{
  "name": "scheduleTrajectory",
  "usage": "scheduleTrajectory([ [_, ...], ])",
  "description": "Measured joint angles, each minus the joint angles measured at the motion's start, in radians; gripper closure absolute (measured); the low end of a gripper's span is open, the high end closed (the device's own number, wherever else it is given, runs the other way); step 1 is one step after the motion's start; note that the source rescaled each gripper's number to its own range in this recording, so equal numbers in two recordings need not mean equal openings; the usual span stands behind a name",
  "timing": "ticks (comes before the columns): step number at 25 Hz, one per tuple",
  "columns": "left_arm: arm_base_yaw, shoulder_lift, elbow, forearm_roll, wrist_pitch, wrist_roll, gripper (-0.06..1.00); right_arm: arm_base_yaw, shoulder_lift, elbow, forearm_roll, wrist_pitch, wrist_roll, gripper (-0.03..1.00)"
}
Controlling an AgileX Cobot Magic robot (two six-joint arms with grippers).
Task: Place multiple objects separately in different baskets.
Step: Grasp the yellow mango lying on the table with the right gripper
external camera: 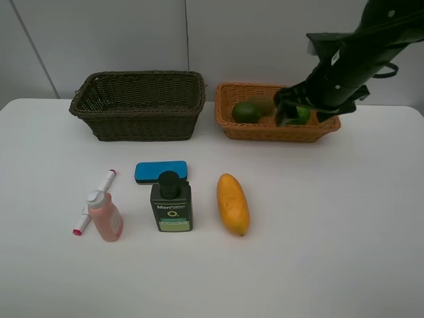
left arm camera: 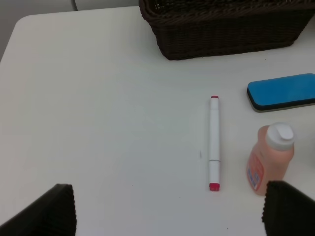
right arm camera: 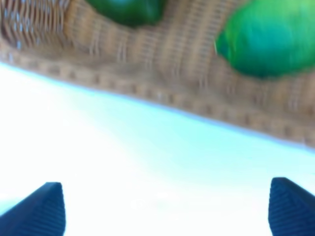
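Note:
The orange-tan basket (external camera: 278,131) at the back right holds the dark green avocado (external camera: 246,111), a brownish kiwi (external camera: 266,104) behind it and the bright green round fruit (external camera: 299,115). My right gripper (external camera: 286,111) hovers over that basket's right part, open and empty. Its blurred wrist view shows the open gripper (right arm camera: 167,211), basket rim (right arm camera: 147,88), round fruit (right arm camera: 268,42) and avocado (right arm camera: 130,10). On the table lie the mango (external camera: 232,203), pump bottle (external camera: 171,205), eraser (external camera: 161,171), pink bottle (external camera: 105,215) and marker (external camera: 94,201). My left gripper (left arm camera: 170,216) is open, out of the head view.
The dark basket (external camera: 142,122) stands at the back left with nothing visible inside. In the left wrist view the same basket (left arm camera: 226,29), the eraser (left arm camera: 281,92) and the pink bottle (left arm camera: 269,157) appear. A grey wall rises behind the table.

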Motion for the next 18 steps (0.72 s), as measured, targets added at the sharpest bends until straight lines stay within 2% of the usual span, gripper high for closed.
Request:
scheduleTrajectory([
  [3,0.0,0.0,0.0,0.0,0.0,0.0,-0.06,0.035,-0.094,0.128,-0.001,-0.008,0.023,-0.02],
  [9,0.0,0.0,0.0,0.0,0.0,0.0,-0.06,0.183,-0.206,0.277,0.001,-0.007,0.094,-0.02],
  [15,0.0,0.0,0.0,0.0,0.0,0.0,-0.06,0.352,-0.196,0.304,0.031,-0.021,0.164,-0.02],
  [18,0.0,0.0,0.0,0.0,0.0,0.0,-0.06,0.406,-0.161,0.304,0.062,-0.054,0.177,-0.02],
])
